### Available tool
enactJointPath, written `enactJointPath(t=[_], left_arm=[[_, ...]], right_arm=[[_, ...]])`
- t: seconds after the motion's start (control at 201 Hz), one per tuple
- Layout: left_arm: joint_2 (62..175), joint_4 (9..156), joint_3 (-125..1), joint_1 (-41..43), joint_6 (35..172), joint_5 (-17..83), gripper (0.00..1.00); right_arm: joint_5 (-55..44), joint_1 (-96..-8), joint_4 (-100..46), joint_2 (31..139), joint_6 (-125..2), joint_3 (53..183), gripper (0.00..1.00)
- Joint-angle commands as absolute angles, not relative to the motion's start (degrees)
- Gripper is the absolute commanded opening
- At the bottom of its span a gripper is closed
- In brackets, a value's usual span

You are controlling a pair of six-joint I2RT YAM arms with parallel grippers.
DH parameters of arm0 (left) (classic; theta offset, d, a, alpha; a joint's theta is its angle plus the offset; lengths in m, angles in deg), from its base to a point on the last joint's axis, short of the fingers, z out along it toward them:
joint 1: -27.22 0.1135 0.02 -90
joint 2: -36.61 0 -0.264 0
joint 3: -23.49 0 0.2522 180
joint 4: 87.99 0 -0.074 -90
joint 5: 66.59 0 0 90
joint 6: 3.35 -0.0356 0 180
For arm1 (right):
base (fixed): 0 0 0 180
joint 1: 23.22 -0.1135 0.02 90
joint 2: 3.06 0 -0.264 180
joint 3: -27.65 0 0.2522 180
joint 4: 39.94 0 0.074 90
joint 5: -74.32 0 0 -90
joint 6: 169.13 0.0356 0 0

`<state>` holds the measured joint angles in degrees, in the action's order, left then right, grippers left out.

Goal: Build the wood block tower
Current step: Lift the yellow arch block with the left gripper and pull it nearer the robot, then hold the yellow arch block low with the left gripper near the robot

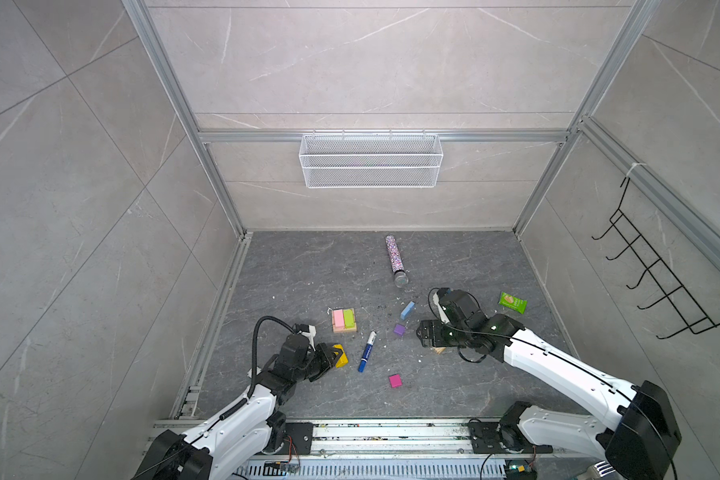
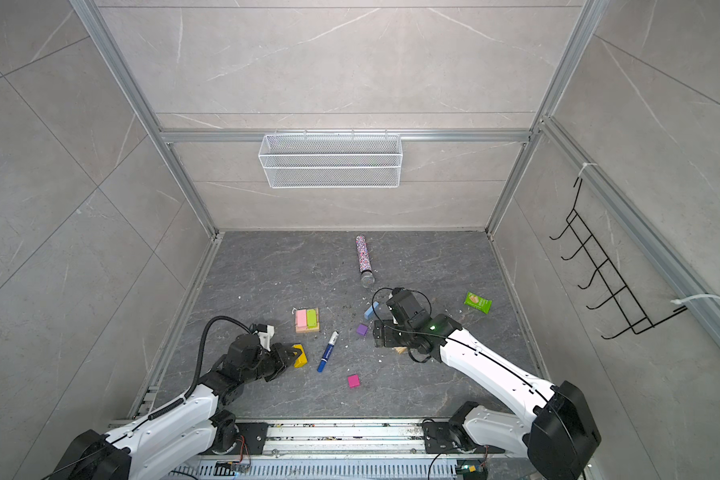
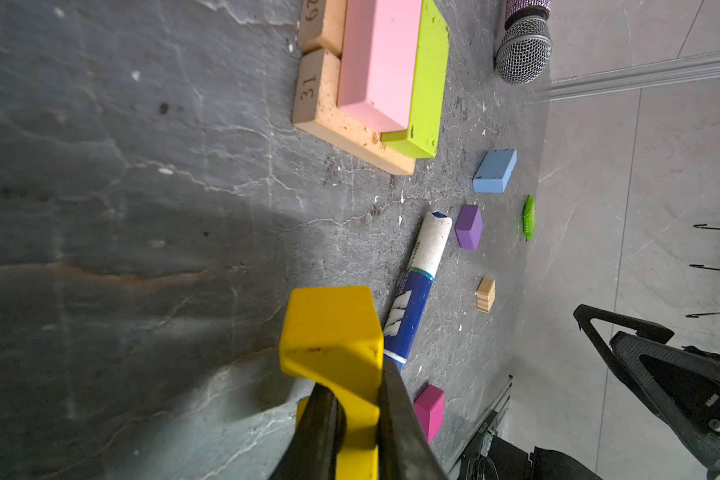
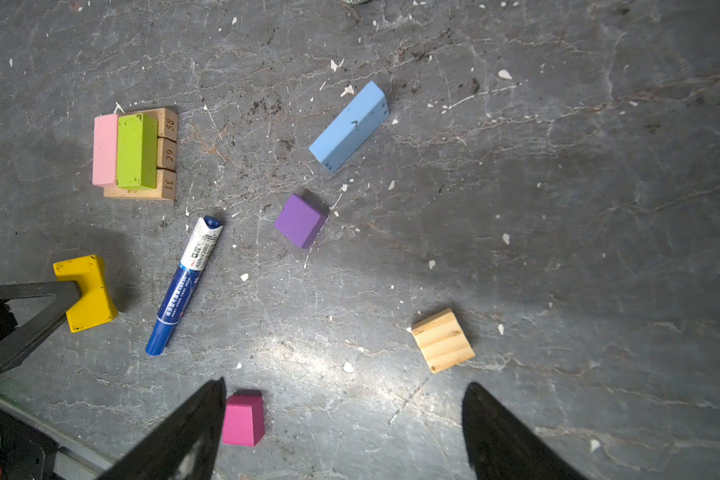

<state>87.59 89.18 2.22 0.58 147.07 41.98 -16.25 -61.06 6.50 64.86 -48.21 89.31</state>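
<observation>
the left gripper [image 3: 350,419] is clenched on the yellow arch [image 3: 333,328], its two dark fingers pinching the middle of the piece low over the dark stone worktop [image 1: 308,270]; whether the arch touches the surface cannot be told. just beyond it stands the tower [image 1: 344,320], so far only two layers: three numbered tan bars [image 4: 167,153] lie side by side as a base, with a pink block [image 4: 105,149] and a lime-green block [image 4: 137,151] lying touching each other across them. a blue-and-white marker pen [image 1: 367,351] lies between the arch and the loose pieces. the right gripper [image 4: 344,388] hangs spread wide and grasps nothing, above the worktop, with the tan cube [image 4: 442,340] and the magenta block [image 4: 243,419] lying below it. the purple block [image 4: 301,220] and the light-blue block [image 4: 350,124] lie apart, between the tower and the right arm. a glittery microphone [image 1: 395,259] lies further back, and a green packet [image 1: 513,302] lies off to the right.
</observation>
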Motion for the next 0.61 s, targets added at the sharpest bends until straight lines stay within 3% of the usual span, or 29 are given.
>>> enactJointPath(t=[0.0,0.224,0.398,0.602], left_arm=[[87.33,94.46,2.83,0.85,149.24,42.01,0.0],[85.98,90.55,3.84,0.85,150.35,40.65,0.0],[83.85,84.57,3.82,0.93,151.03,38.68,0.19],[83.06,83.64,4.77,0.9,152.11,37.67,0.27]], right_arm=[[-15.65,-60.83,5.22,65.66,-47.16,90.8,0.86],[-15.42,-60.88,5.19,65.93,-47.19,90.8,0.86],[-15.37,-60.88,5.02,65.76,-47.15,90.45,0.86],[-15.33,-60.85,5.05,65.85,-47.17,90.36,0.86]])
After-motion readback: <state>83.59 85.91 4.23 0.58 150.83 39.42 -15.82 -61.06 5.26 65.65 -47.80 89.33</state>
